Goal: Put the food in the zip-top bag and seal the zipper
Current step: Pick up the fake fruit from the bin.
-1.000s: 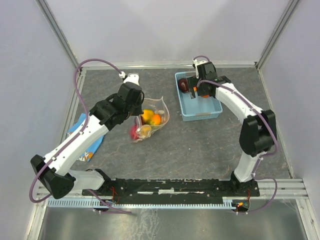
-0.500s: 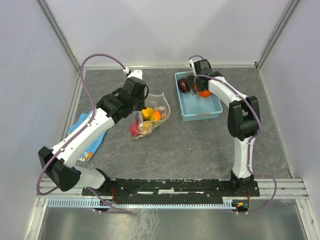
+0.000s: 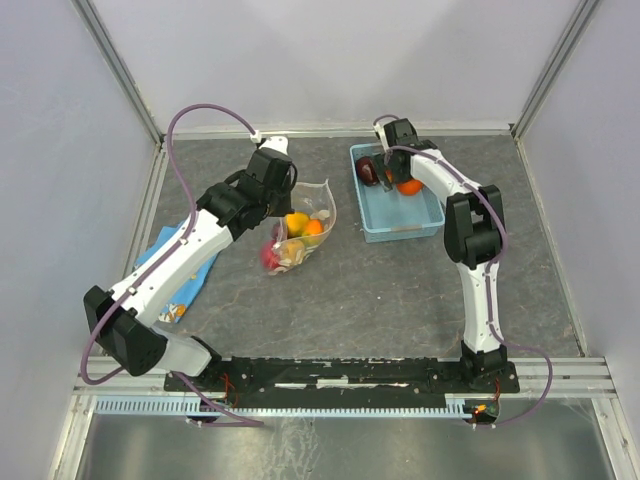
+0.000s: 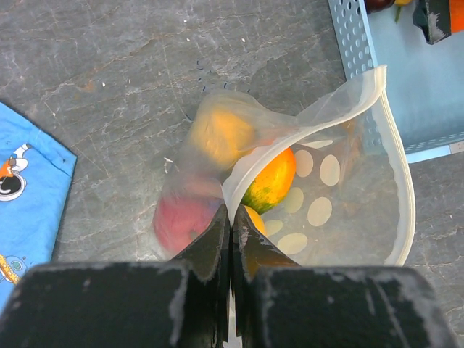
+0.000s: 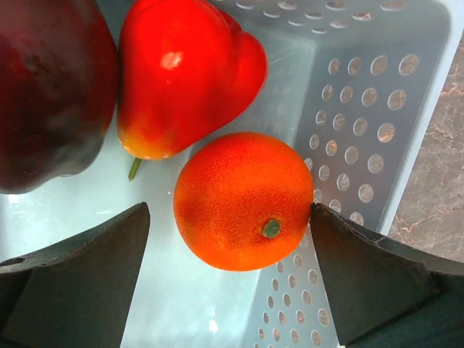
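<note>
The zip-top bag point(image 3: 312, 228) lies mid-table, its mouth held up and open toward the basket. My left gripper point(image 3: 283, 207) is shut on the bag's near rim point(image 4: 232, 214). The whitish zipper point(image 4: 403, 190) curves round the open mouth. Inside the bag are a yellow-green fruit point(image 4: 272, 177), a yellow fruit point(image 4: 217, 135) and a red fruit point(image 4: 181, 222). My right gripper point(image 3: 391, 180) is open inside the light-blue basket point(image 3: 402, 224). Its jaws stand either side of an orange point(image 5: 243, 199), the right one touching it. A red fruit point(image 5: 185, 72) and a dark maroon fruit point(image 5: 51, 87) lie beside it.
A blue printed cloth point(image 3: 168, 268) lies at the left under the left arm, also in the left wrist view point(image 4: 29, 188). The basket's perforated wall point(image 5: 362, 109) is close to my right finger. Metal frame rails border the grey table.
My left gripper has moved a little back and right, drawing the bag's rim with it. My right gripper has moved down into the basket, around the orange.
</note>
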Controlling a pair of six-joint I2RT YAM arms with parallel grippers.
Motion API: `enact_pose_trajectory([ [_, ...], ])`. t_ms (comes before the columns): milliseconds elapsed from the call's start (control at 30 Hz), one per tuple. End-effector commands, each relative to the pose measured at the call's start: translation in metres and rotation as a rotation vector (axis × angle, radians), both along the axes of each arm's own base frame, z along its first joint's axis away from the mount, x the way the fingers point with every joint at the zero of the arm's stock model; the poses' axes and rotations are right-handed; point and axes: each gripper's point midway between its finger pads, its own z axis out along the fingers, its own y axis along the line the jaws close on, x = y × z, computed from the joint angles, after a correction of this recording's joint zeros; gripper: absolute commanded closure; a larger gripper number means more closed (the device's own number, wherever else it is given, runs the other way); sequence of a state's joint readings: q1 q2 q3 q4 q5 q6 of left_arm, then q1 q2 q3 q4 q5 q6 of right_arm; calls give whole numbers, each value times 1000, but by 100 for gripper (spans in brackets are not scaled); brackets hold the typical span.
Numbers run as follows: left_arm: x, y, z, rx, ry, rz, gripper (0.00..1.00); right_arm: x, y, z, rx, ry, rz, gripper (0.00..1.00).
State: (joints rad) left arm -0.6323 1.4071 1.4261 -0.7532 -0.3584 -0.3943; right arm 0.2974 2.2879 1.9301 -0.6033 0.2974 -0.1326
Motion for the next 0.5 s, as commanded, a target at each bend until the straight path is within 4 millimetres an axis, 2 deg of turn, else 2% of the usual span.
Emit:
enact_pose_trajectory([
  [0,10,-10,14,-25,-49,-47,97,1,-4,-5,47,35,-11,1],
  [333,11,-13,2,-16,-16,-58,97,-4,10,-23,128,92,28,0],
  [467,10,-18,0,-23,1,-70,97,-4,11,-24,130,93,38,7],
])
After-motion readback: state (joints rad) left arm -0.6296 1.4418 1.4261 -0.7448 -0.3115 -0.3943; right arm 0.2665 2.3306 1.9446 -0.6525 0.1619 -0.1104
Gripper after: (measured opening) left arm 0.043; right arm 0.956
